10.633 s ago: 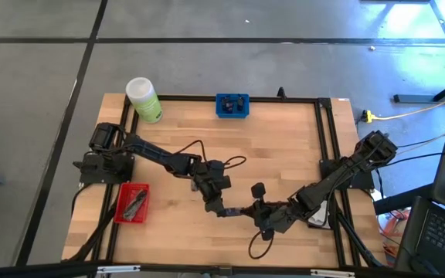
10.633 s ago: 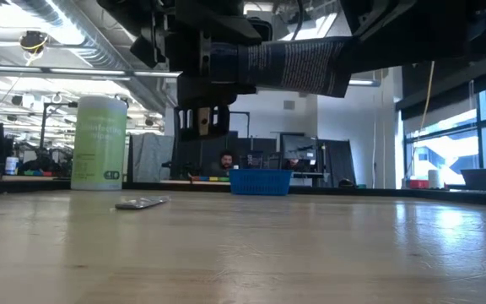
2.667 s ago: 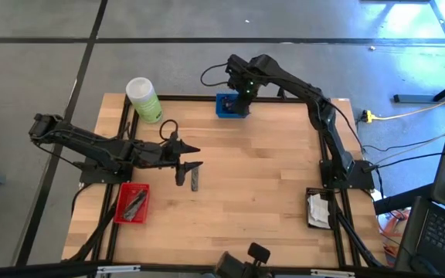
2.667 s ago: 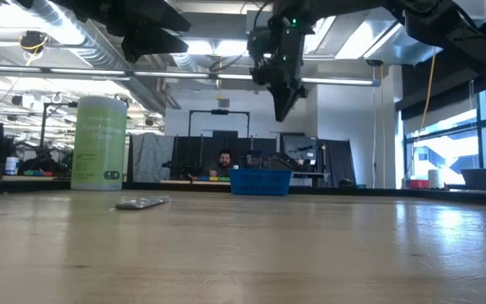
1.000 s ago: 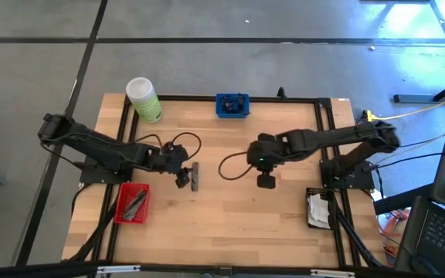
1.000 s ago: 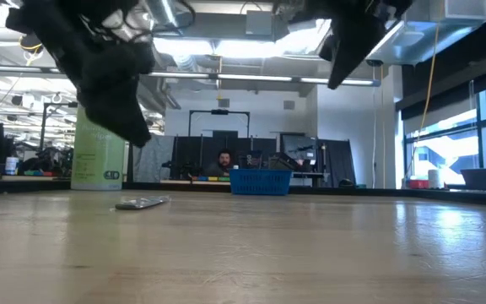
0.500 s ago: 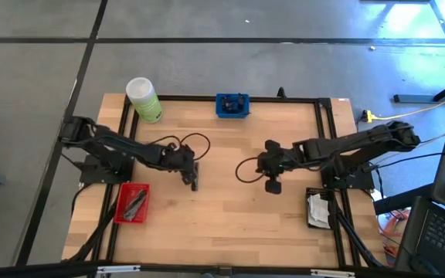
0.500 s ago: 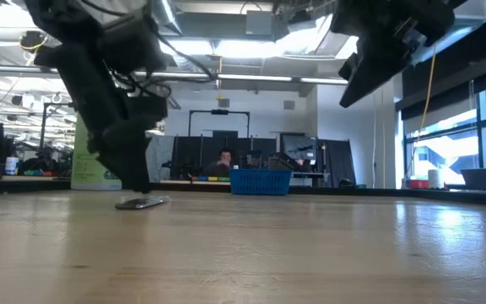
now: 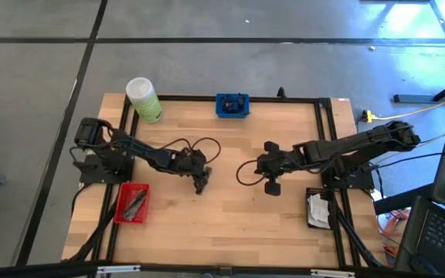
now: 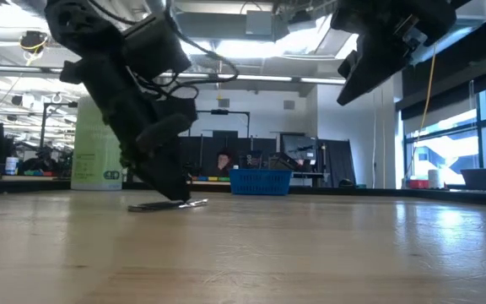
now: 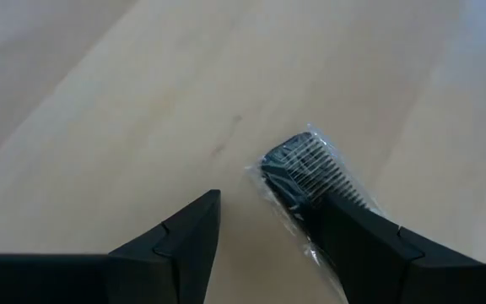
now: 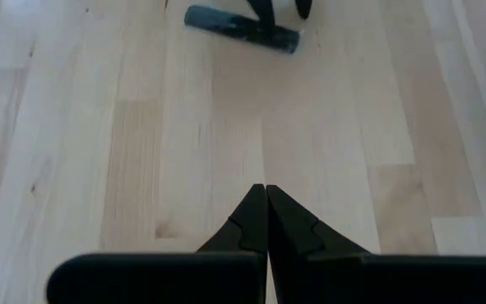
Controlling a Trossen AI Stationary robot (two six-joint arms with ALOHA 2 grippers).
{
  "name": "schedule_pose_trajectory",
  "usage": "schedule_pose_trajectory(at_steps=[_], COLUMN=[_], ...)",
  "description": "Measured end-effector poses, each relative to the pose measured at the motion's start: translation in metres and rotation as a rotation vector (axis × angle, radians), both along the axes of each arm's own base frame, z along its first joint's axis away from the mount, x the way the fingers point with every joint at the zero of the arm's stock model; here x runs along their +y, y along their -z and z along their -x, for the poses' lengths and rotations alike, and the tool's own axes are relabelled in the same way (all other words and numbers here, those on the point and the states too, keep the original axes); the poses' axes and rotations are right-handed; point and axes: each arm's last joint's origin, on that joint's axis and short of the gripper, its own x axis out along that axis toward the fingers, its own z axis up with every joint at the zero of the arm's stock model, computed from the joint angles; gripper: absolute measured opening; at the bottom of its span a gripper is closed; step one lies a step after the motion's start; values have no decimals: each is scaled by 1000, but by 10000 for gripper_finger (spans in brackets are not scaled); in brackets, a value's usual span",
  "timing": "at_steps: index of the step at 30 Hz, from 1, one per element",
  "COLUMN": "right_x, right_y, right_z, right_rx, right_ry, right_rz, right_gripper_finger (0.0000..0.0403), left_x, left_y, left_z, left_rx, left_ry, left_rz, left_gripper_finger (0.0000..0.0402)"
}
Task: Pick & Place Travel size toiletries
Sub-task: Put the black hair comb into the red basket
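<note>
- Two dark arms reach in over the wooden counter (image 9: 230, 208), the left from the left edge and the right from the right edge.
- Left gripper (image 9: 200, 182) is down at the counter surface near the middle-left, tilted steeply in the low view, its tips at the clear packet (image 11: 310, 173).
- That clear packet holds a small dark comb; it lies flat on the wood. In the left wrist view one finger (image 11: 357, 245) lies over the packet's near end and the other finger stands apart on bare wood, so the fingers are spread around it, not clenched; whether they press it I cannot tell.
- In the low view the packet (image 10: 169, 204) shows as a thin flat shape on the counter just under the left gripper (image 10: 174, 187).
- Right gripper (image 9: 272, 185) hovers above the counter right of the middle, well apart from the left one; its fingers (image 12: 250, 221) are clenched tip to tip and grasp nothing.
- Beyond those closed tips the right wrist view shows a dark tube-shaped item (image 12: 241, 29) lying on the wood beside the other arm.
- Red tray (image 9: 131, 203) sits at the left front edge with dark slim items inside.
- Blue tray (image 9: 232, 105) stands at the far edge, small dark things in it.
- Light-green bottle (image 9: 143, 99) with a white cap stands at the far left corner.
- Black tray (image 9: 319, 208) with white sachets sits at the right edge.
</note>
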Motion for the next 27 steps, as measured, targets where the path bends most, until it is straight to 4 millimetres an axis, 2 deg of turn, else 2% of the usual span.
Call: schedule_pose_trajectory(at_steps=[13, 23, 27], right_x=[2, 8, 8], right_y=[0, 0, 0], right_z=[0, 1, 1], right_rx=[-8, -7, -7], right_ry=[-5, -29, -28], right_rz=[-4, -4, -4], right_gripper_finger=[0, 0, 0], left_x=[-27, -35, -37], left_y=[1, -15, -25], left_z=[-51, -69, -71], left_rx=[-15, -55, 31], left_ry=[125, 228, 303], left_rz=[-21, -15, -11], left_gripper_finger=[203, 202, 202])
